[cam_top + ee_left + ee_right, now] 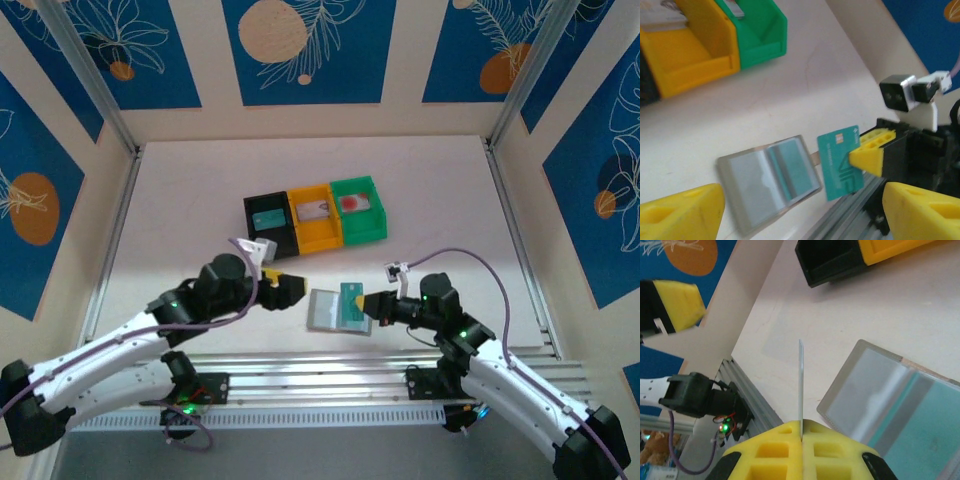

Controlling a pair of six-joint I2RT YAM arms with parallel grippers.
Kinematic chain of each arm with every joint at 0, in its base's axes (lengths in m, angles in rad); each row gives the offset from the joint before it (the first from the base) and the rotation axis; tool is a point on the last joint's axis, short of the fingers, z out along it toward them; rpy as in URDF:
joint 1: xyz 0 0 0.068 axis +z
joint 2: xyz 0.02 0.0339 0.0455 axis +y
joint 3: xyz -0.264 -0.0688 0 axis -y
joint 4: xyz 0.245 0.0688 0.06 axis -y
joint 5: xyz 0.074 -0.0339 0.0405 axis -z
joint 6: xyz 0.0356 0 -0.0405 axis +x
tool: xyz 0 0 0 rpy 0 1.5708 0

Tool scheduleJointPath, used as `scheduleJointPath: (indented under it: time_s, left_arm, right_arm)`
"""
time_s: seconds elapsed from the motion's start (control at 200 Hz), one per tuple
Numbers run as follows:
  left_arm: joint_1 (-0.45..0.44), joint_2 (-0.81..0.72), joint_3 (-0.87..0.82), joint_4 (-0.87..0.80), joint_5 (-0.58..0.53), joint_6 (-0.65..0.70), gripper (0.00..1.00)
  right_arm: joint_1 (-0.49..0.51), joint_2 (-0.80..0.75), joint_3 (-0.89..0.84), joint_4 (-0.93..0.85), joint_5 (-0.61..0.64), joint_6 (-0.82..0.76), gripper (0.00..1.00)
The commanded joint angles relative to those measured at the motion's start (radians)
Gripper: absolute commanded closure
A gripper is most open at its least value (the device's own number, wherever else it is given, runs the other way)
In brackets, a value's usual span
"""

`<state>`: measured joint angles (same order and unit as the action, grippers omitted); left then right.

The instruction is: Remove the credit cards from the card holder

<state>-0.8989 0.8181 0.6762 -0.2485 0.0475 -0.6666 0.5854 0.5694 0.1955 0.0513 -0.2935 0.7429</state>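
The card holder [330, 311] lies open and flat on the table, its clear pockets up [765, 185] [875, 390]. One pocket still shows a teal credit card [796, 167] inside. My right gripper [377, 303] [801, 429] is shut on another teal credit card [352, 297] [840, 162], held above the holder's right half and seen edge-on [801, 380] in the right wrist view. My left gripper [292, 290] [800, 217] hangs open just left of the holder, touching nothing; its yellow fingers [682, 215] stand wide apart.
Behind the holder stand a black bin [270, 226], an orange bin [315, 218] and a green bin [362, 210], each with a card inside. A metal rail [320, 385] runs along the near table edge.
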Motion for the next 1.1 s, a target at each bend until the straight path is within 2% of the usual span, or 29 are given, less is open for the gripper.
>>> scheduleJointPath:
  time_s: [0.0, 0.115, 0.325, 0.695, 1.095]
  left_arm:
    - [0.049, 0.005, 0.078, -0.303, 0.119, 0.175, 0.17]
    - [0.059, 0.049, 0.138, -0.372, 0.213, 0.255, 0.15]
    - [0.069, 0.157, 0.215, -0.447, 0.306, 0.363, 0.15]
    - [0.087, 0.291, 0.278, -0.439, 0.455, 0.469, 0.20]
    - [0.092, 0.361, 0.252, -0.393, 0.555, 0.498, 0.26]
  right_arm:
    - [-0.014, 0.073, 0.059, -0.001, -0.139, -0.078, 1.00]
    - [-0.013, 0.175, 0.105, 0.050, -0.238, -0.099, 1.00]
    - [0.011, 0.348, 0.209, 0.047, -0.381, -0.166, 1.00]
    - [0.078, 0.472, 0.269, 0.065, -0.455, -0.229, 1.00]
    - [0.143, 0.516, 0.294, 0.081, -0.514, -0.263, 1.00]
